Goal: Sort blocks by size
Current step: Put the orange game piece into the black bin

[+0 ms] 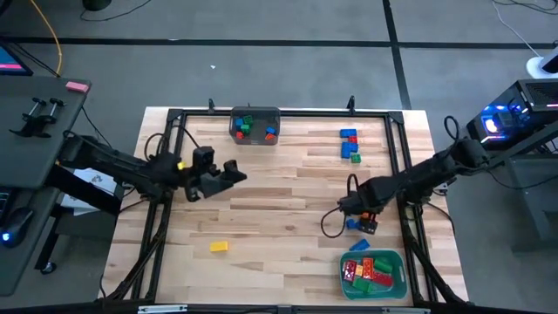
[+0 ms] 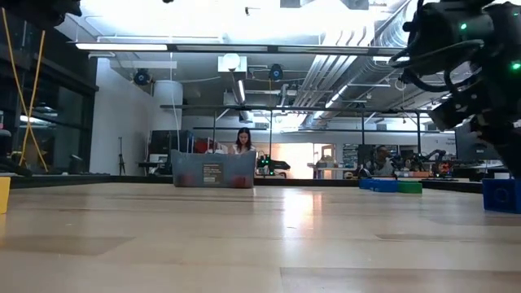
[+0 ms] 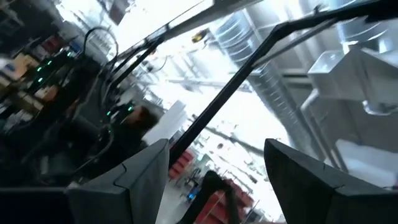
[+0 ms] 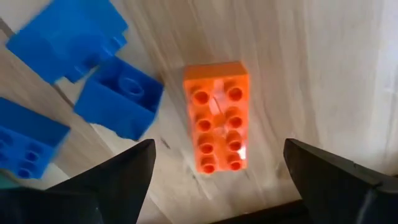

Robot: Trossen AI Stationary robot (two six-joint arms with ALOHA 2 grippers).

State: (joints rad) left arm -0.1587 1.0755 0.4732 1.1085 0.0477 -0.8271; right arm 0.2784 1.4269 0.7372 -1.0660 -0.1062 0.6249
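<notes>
Right tool [image 4: 214, 165] spread wide, hanging over a long orange block [image 4: 215, 116], two rows of studs, flat on the bench [image 1: 279, 218], nothing pinched. Blue blocks [image 4: 93, 81] lie just beside it, one flipped hollow-side up. Teal tray [image 1: 397, 283] at the near edge holds red, green, orange and yellow blocks. One yellow block [image 1: 218, 247] sits alone, near-left. Left tool [image 1: 228, 172] also spread, empty, raised over the left side. Farther: blue and green blocks [image 1: 350, 145] in a row; dark grey bin [image 1: 255, 125] at the far edge with more inside.
</notes>
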